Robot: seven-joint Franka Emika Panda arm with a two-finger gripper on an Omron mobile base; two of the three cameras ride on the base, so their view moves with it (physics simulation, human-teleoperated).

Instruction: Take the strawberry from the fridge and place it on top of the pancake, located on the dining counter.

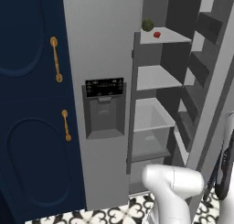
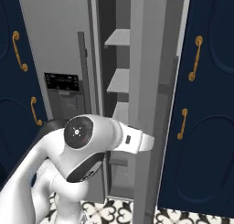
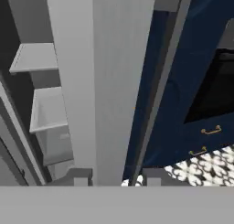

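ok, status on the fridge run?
Gripper open, empty, at open door's edge. Strawberry on top fridge shelf, beside green ball. Door stands between hand and shelves.

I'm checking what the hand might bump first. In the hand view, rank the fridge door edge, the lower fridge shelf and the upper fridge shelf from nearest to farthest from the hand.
1. fridge door edge: straight ahead of the hand, rising from between its tips.
2. lower fridge shelf: off to the left, inside the fridge.
3. upper fridge shelf: also left, farther up the view.
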